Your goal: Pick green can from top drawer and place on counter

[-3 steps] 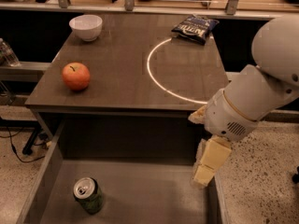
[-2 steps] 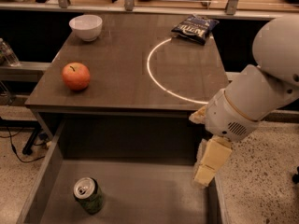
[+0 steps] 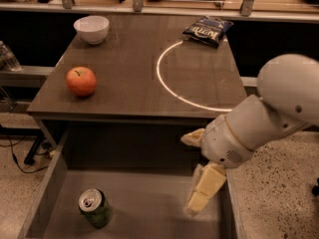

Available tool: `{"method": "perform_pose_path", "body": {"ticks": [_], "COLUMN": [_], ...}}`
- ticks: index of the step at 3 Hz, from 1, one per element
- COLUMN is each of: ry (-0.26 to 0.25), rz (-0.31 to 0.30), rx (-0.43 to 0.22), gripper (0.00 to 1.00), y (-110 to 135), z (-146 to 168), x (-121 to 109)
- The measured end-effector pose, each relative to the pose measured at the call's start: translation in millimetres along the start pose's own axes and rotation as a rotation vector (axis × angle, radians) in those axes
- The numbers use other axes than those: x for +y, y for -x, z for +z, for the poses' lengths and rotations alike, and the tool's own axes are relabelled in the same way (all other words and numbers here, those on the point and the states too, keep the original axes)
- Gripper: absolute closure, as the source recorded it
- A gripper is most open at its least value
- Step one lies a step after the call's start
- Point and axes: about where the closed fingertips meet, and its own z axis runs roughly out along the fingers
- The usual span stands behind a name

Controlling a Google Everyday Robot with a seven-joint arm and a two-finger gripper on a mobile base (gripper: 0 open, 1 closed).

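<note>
The green can stands upright, silver top showing, on the bottom of the open top drawer, in its front left part. My gripper hangs over the drawer's right side, just in front of the counter edge. Its cream fingers are spread apart and hold nothing. It is well to the right of the can and does not touch it. The white arm reaches in from the right.
On the counter are a red-orange apple at the left, a white bowl at the back left and a dark chip bag at the back right. The drawer's side walls flank the can and the gripper.
</note>
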Motion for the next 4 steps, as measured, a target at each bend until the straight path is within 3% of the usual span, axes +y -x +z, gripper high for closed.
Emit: {"method": "perform_pose_path", "body": {"ticks": [2, 3, 4], "ry": [0.076, 0.092, 0.076], "rz": [-0.118, -0.125, -0.128], "rx": [-0.217, -0.283, -0.296], "gripper": [0.00, 0.00, 0.00], "y": [53.2, 66.9, 68.9], "z": [101.9, 137.6, 143.0], "x": [-3.5, -5.3, -9.5]}}
